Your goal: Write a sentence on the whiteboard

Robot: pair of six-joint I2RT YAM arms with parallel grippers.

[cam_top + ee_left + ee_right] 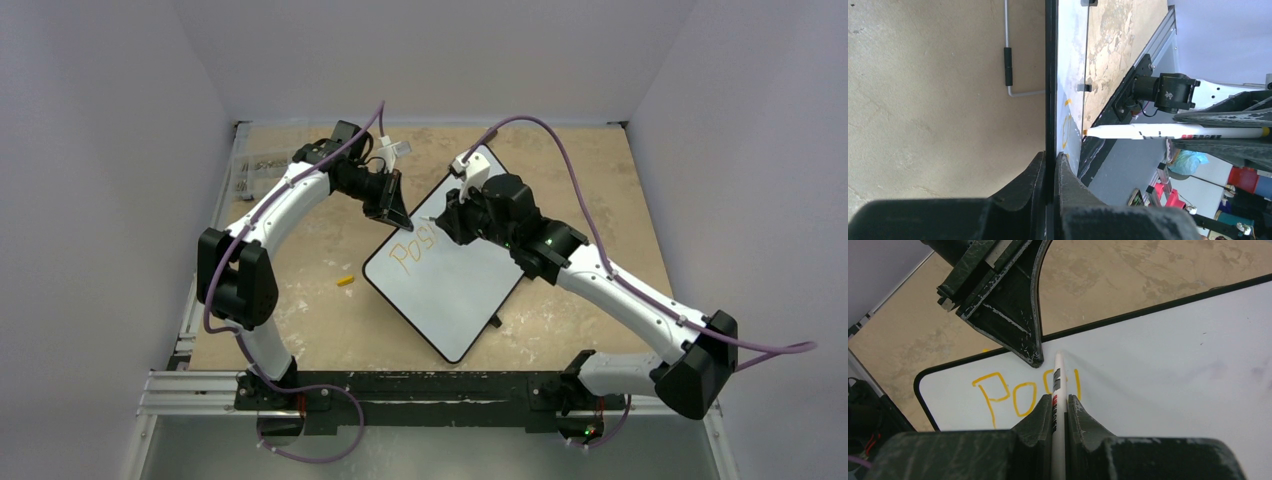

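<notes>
Four orange letters, "POSI", of the sentence (412, 250) sit toward 9 o'clock on the whiteboard (450, 295) mid-tabletop (300, 320), whose 10 o'clock edge the left claw (398, 217) pinches, while the right claw (447, 225), clamped on a marker (1058, 385), probably next needs its tip set toward 1 o'clock to start the T.

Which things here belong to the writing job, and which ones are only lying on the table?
In use: whiteboard, orange lettering "POSI", white marker in the right gripper, left gripper clamping the board's edge.
Lying about: small yellow cap, L-shaped metal rod, bag of small parts.
</notes>
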